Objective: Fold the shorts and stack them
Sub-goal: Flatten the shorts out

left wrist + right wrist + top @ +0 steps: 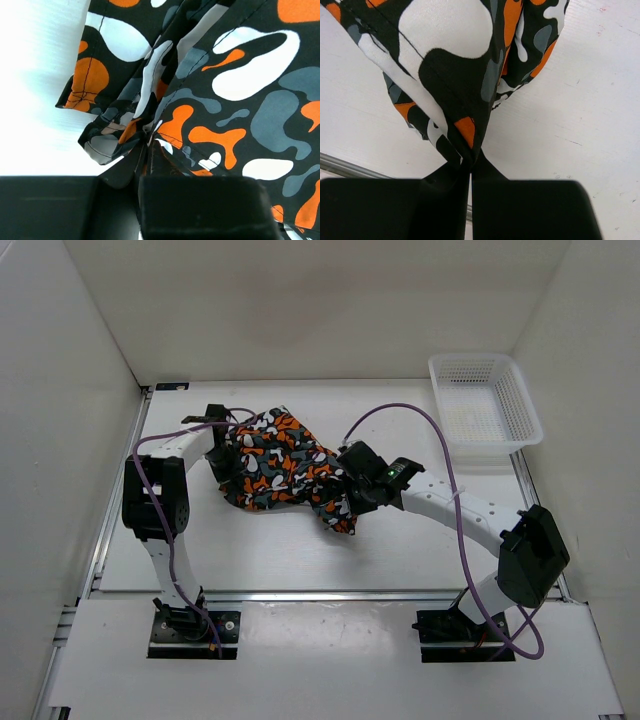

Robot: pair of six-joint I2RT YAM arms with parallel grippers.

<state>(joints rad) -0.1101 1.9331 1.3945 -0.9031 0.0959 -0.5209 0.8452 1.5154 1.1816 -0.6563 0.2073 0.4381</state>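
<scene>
I see my left arm (157, 502) with its elbow up and forearm angled inward, left end effector (146, 146) pinched closed on the shorts (240, 100), right arm (445, 505) stretched leftward, right end effector (471, 164) clamped on the same fabric

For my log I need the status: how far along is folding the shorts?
Done: nothing finished; the shorts are bunched, not flat. In hand: left gripper and right gripper each pinch fabric in shut fingers, at opposite ends. Left: a flat fold and stacking.
</scene>
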